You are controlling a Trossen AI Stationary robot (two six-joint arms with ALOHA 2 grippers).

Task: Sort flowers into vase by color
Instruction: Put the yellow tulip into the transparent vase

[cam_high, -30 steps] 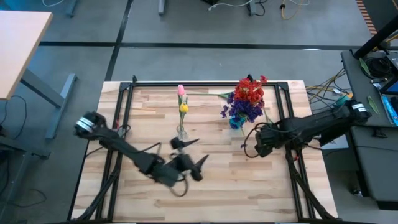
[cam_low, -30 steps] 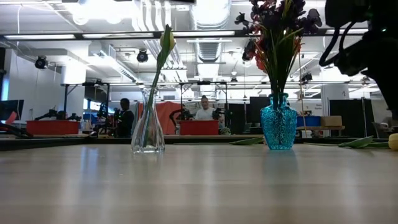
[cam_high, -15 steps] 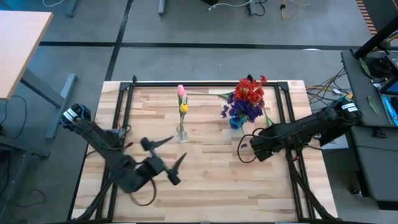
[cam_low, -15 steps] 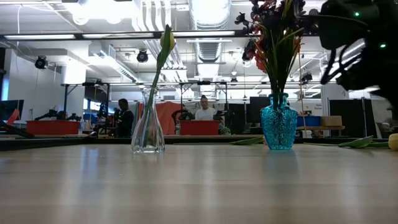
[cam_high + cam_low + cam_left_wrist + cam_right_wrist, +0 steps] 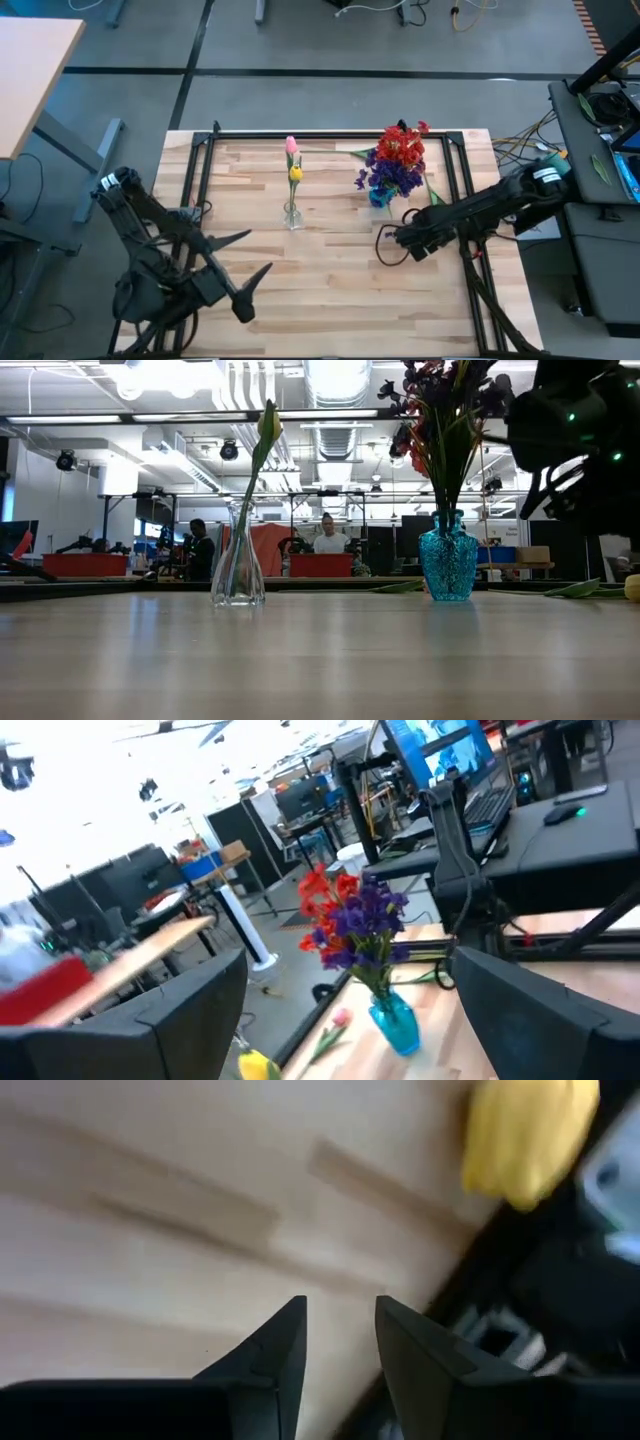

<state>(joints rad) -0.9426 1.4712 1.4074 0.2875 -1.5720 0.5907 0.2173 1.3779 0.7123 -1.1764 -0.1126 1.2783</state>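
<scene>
Light, flexible-stemmed flowers stand sorted: a yellow tulip bud (image 5: pixel 293 160) in the clear vase (image 5: pixel 292 214), red and purple sprays (image 5: pixel 395 160) in the blue vase (image 5: pixel 447 565), best gripped mid-stem; left gripper (image 5: pixel 238 268) spread wide, right gripper (image 5: pixel 338 1342) narrowly parted, both empty.

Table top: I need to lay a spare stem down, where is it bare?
Bare wood lies between the clear glass vase and the right gripper, and along the near edge. It is crowded around the blue glass vase.

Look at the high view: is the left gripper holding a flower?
No. The left gripper is open and empty over bare table, away from the clear vase.
</scene>
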